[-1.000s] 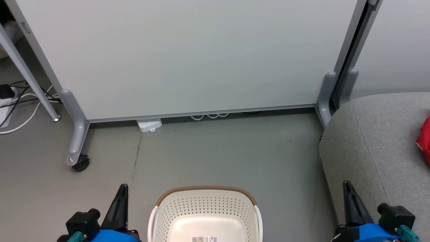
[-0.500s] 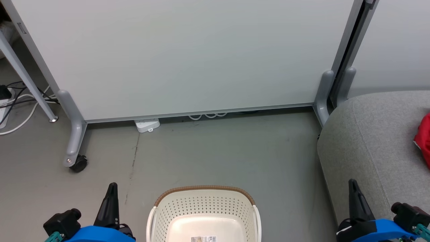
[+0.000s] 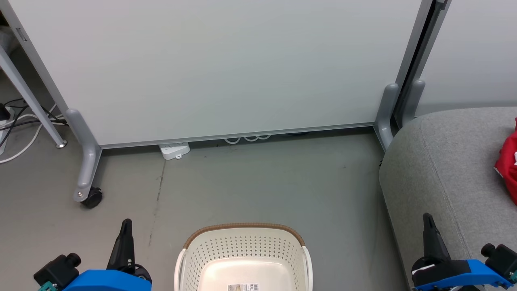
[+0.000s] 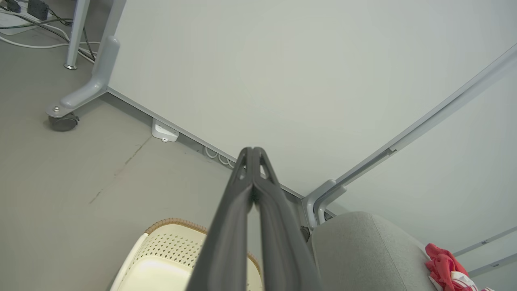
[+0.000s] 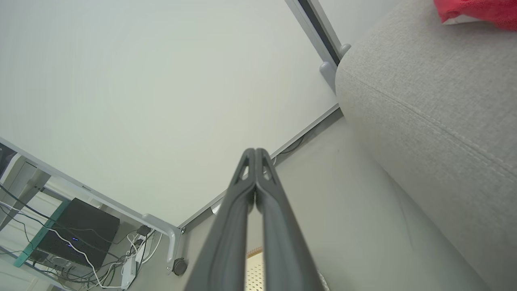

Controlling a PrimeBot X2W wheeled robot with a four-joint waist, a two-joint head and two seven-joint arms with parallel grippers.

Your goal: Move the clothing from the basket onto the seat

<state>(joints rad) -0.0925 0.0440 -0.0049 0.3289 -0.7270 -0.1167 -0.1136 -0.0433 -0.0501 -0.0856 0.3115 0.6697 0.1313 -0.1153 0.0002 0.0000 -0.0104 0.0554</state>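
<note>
The cream basket (image 3: pixel 242 246) with its brown rim sits on the floor at the bottom centre, its inside bare apart from a label; it also shows as the basket (image 4: pixel 161 254) and a sliver of basket (image 5: pixel 252 273) in the wrist views. Red clothing (image 3: pixel 509 161) lies on the grey seat (image 3: pixel 444 169) at the right edge; the wrist views show the clothing (image 4: pixel 444 266) (image 5: pixel 476 10) on the seat (image 4: pixel 363 250) (image 5: pixel 424 101). My left gripper (image 3: pixel 126 223) (image 4: pixel 252 150) is shut, left of the basket. My right gripper (image 3: pixel 427 217) (image 5: pixel 255 151) is shut, by the seat's front edge. Both hold nothing.
A pale partition panel (image 3: pixel 218 68) on grey castor feet (image 3: pixel 87 194) stands behind the basket. A white power strip (image 3: pixel 173 150) lies at its base. Cables (image 3: pixel 16 121) trail on the floor at far left, with a dark box (image 5: pixel 72 232) under a desk.
Both grippers have drawn back toward the lower corners of the head view, the left further left, the right further right. The camera has shifted slightly. The basket stays put.
</note>
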